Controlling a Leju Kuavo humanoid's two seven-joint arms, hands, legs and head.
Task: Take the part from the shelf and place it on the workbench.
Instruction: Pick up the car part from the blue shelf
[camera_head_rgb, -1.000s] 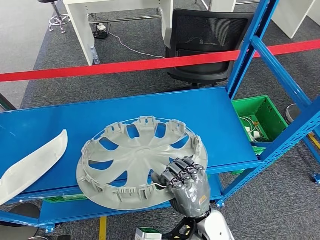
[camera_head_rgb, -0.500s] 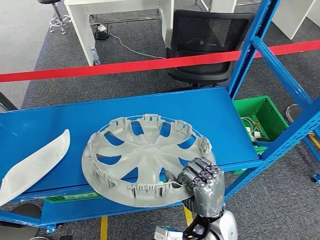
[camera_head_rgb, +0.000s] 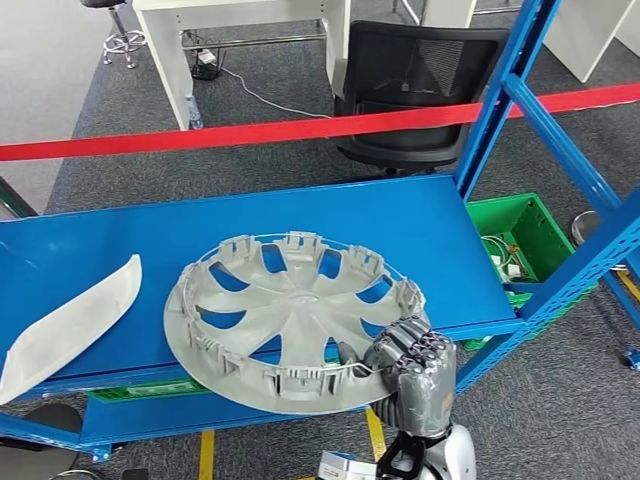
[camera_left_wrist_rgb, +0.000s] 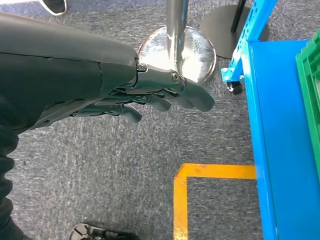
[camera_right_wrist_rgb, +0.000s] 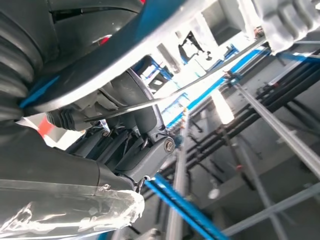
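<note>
Grey spoked wheel cover (camera_head_rgb: 290, 320) — face-down, clips up — gripped at its rim by right hand (camera_head_rgb: 411, 370).

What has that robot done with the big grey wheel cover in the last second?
The right hand, gripping the wheel cover at its near rim, dragged it rightward along the blue shelf, mostly in the first half second. The grip stayed on; the white curved part kept its spot on the shelf.

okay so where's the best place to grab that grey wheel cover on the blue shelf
By the near rim, from the robot's side. The wheel cover lies flat and overhangs the blue shelf there, so fingers probably fit over and under. The right hand grips it there.
</note>
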